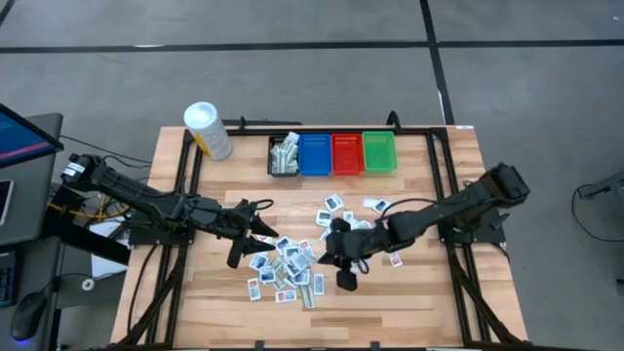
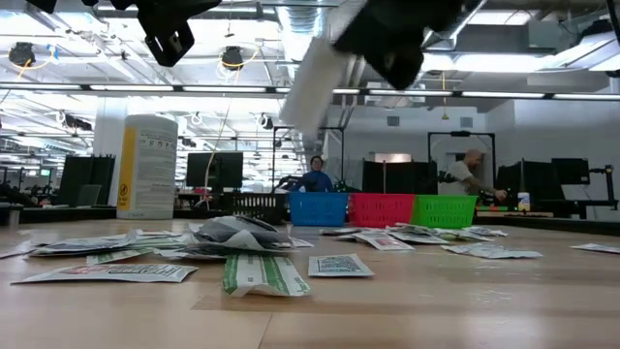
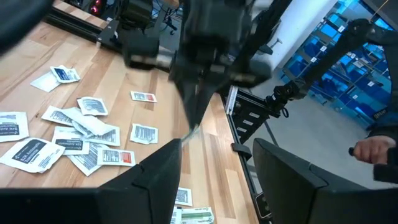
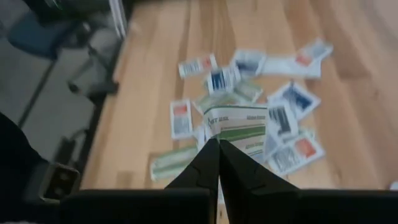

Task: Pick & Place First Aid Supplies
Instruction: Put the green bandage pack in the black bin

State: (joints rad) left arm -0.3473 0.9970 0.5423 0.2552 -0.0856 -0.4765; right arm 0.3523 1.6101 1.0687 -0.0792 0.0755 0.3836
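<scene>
Right wrist view: right gripper pinched on green-striped packet, above scattered packets; left gripper half open.

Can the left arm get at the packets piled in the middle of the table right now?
Probably yes. The left gripper hangs open at the pile's left edge with nothing between. The right gripper, shut on a white and green packet, sits at the pile's far side, so keep left.
</scene>
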